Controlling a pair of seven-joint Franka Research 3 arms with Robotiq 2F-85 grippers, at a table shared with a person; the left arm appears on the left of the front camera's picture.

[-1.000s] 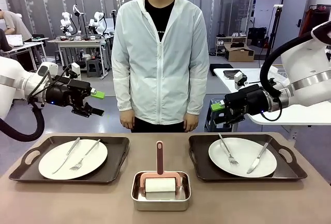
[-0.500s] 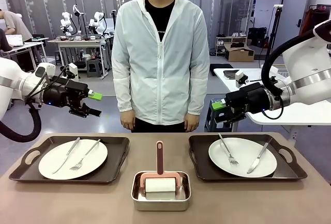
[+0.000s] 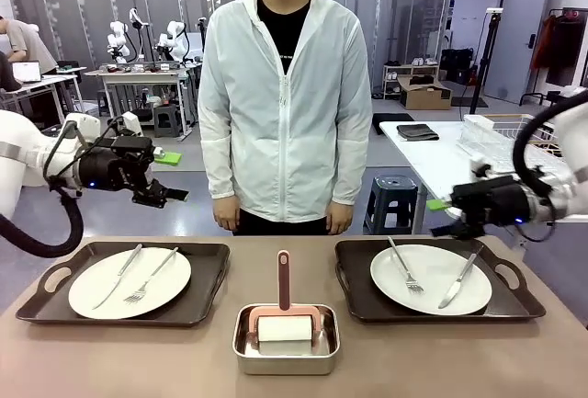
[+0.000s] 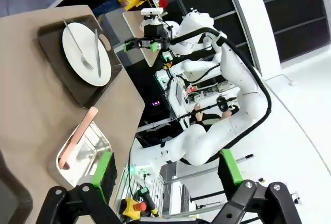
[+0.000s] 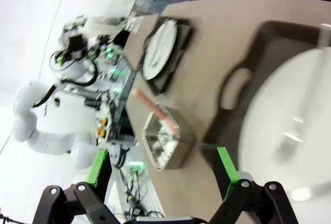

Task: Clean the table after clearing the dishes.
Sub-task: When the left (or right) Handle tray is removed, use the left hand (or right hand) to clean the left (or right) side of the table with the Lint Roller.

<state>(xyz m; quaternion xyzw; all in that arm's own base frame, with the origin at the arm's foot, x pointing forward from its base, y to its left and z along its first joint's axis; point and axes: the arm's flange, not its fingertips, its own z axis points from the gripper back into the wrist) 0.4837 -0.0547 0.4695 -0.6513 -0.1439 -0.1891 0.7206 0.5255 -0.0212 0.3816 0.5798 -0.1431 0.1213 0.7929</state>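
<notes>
Progress: at the start, nothing cleared | dishes: left plate [image 3: 165, 283] and right plate [image 3: 436, 274], each with fork and knife, lie on their trays on the table [image 3: 413, 361] | roller pan [image 3: 285, 352]: front middle, untouched | left gripper [image 3: 173, 176], right gripper [image 3: 444, 216]: spread, empty, apart from the dishes | left to do: clearing, then wiping.

The right gripper [image 3: 439, 205] has drawn back toward the picture's right side and sunk lower, uncovering the blue stool [image 3: 393, 198] behind it. The left gripper [image 3: 173, 176] has eased a little back to the left, its upper green pad riding slightly higher
</notes>
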